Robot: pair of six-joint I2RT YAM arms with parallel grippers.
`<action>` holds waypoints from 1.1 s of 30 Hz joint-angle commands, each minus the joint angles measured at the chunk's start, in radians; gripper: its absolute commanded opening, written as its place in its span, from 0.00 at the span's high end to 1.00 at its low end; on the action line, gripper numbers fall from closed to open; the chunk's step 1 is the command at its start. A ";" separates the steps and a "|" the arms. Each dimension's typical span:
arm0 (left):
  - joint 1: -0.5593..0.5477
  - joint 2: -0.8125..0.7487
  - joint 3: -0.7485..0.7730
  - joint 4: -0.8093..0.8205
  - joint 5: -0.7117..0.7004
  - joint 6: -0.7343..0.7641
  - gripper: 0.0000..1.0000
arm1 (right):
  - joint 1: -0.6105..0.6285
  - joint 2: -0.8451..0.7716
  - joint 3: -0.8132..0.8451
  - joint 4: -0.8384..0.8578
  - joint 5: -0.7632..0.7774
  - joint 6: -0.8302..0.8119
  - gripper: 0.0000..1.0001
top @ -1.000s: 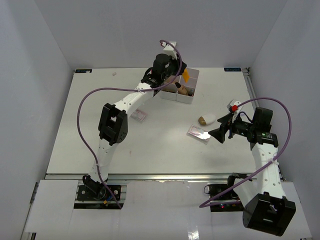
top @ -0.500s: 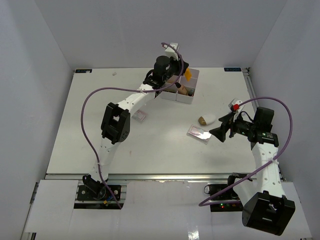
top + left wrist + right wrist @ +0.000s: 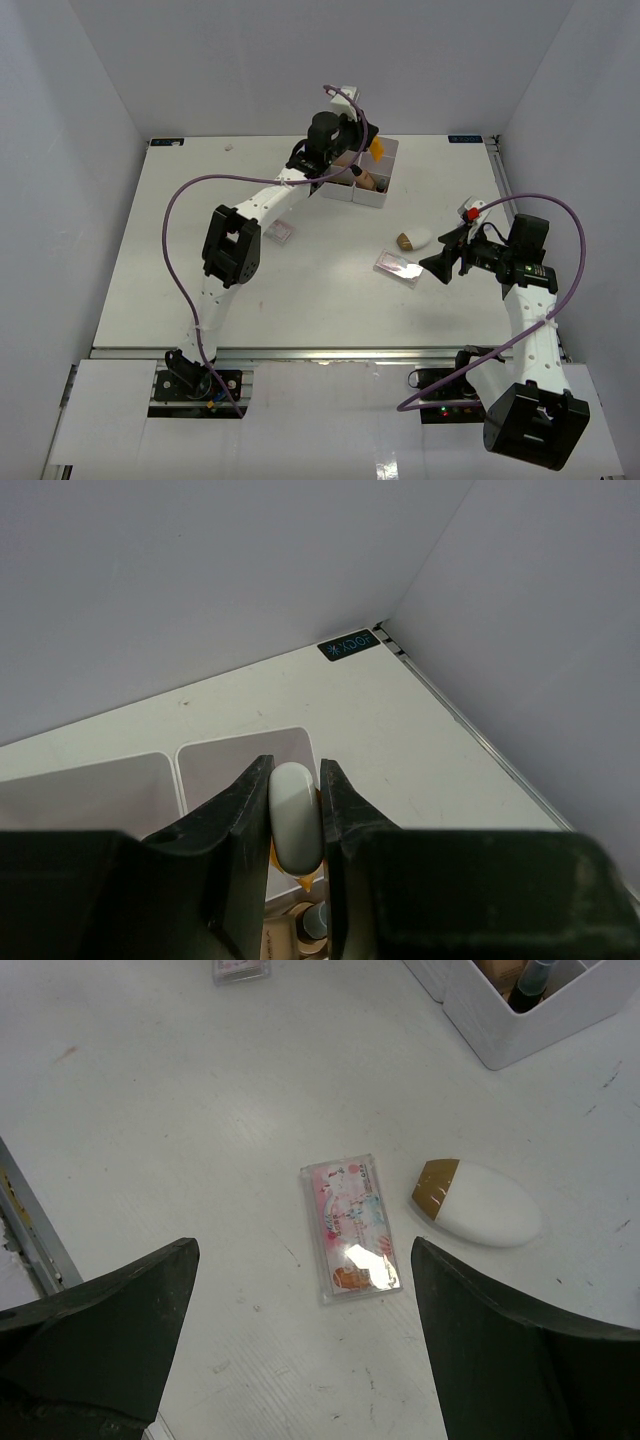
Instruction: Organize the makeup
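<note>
The left gripper (image 3: 294, 772) is clamped on the white cap of the tube (image 3: 296, 820), one finger (image 3: 238, 815) pressed flat to each side of it. The tube's orange body (image 3: 375, 147) hangs below the fingers, tilted. It sits over the far right part of the box (image 3: 372, 197), but I cannot tell which compartment it is above. In the left wrist view two bare compartments of the box (image 3: 240, 755) lie past the fingers. A grey cap and a tan piece show just under the tube's tip. From above, the tan bottle (image 3: 368, 181) stands inside the box, beside the gripper. The box sits at the far middle of the table (image 3: 200, 290), and a dark sticker (image 3: 347, 644) marks the far right corner. The right gripper (image 3: 305, 1252) is spread wide and holds nothing, its fingers (image 3: 110, 1325) well above the table. Between and just beyond them a pink packet (image 3: 350, 1227) lies flat, touching neither finger. Just to its right, apart from it, the white-gold piece (image 3: 480, 1203) lies on its side with its gold end toward the packet. A second packet (image 3: 283, 231) lies flat on the table near the left arm, well apart from the first and outside the box.
</note>
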 commanded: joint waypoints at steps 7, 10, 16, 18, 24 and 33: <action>0.000 0.036 0.005 0.032 -0.008 0.017 0.99 | -0.012 0.003 -0.008 0.028 -0.024 0.003 0.07; 0.000 0.044 0.003 0.034 -0.017 0.023 0.99 | -0.012 0.003 -0.009 0.027 -0.025 0.003 0.07; 0.000 0.068 0.019 0.043 -0.042 0.035 0.99 | -0.012 0.003 -0.008 0.028 -0.028 0.003 0.07; 0.000 0.076 0.028 0.047 -0.053 0.035 0.98 | -0.013 0.003 -0.011 0.027 -0.028 0.003 0.07; 0.000 0.096 0.056 0.048 -0.079 0.031 0.98 | -0.017 0.001 -0.012 0.029 -0.032 0.003 0.07; 0.007 0.111 0.072 0.054 -0.132 0.059 0.97 | -0.022 -0.002 -0.013 0.028 -0.041 0.003 0.07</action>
